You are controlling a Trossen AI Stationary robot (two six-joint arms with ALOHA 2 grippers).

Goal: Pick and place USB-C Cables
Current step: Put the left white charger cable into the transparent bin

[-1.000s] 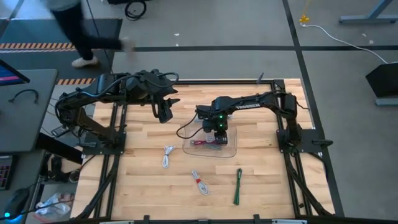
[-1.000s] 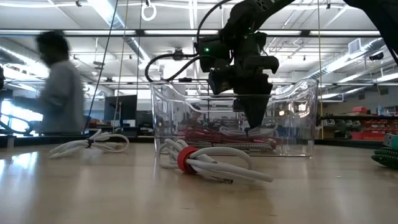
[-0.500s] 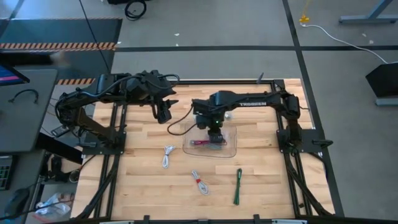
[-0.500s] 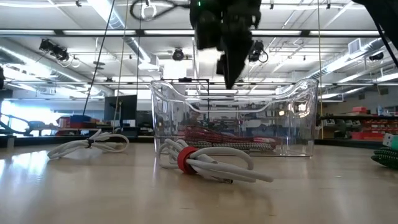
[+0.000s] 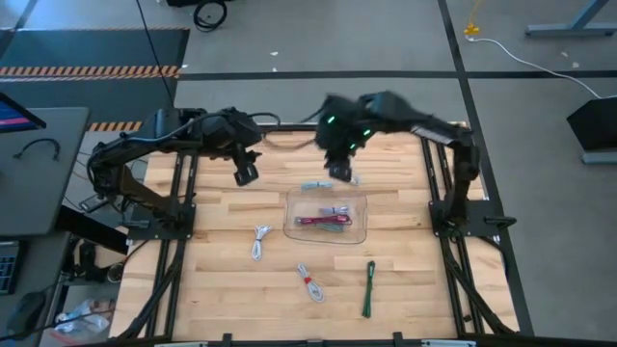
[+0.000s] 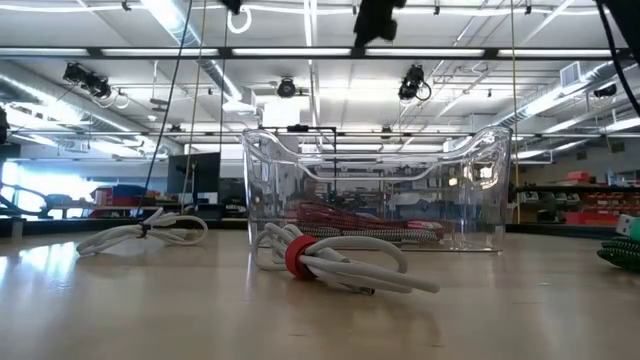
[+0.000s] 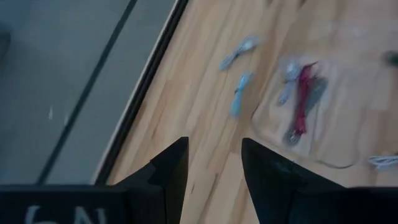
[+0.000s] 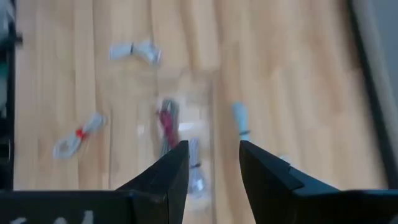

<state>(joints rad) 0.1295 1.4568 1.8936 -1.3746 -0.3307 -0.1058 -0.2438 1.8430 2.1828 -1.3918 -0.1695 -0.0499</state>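
A clear tray (image 5: 358, 231) sits mid-table and holds a dark red cable (image 5: 316, 222) and a white one (image 5: 337, 209). A grey-blue cable (image 5: 315, 184) lies on the wood just beyond the tray's far side. Nearer me lie a white cable (image 5: 260, 241), a white cable with a red tie (image 5: 310, 281) and a green cable (image 5: 368, 287). My right gripper (image 5: 340, 172) hangs open and empty, high above the tray's far side; its fingers (image 8: 213, 146) frame the tray below. My left gripper (image 5: 246, 173), open (image 7: 214, 142), moves over the far-left part of the table.
In the low view the red-tied white cable (image 6: 320, 262) lies in front of the tray's wall (image 6: 270, 190), another white cable (image 6: 150, 232) at left, the green one (image 6: 625, 252) at the right edge. Dark frame rails (image 5: 183, 241) run along both table sides.
My right gripper has risen out of the tray, where its fingers stood among the cables, and moved up and toward the table's far edge, carrying nothing. The red and white cables stay in the tray. A person walking behind the table has left the view.
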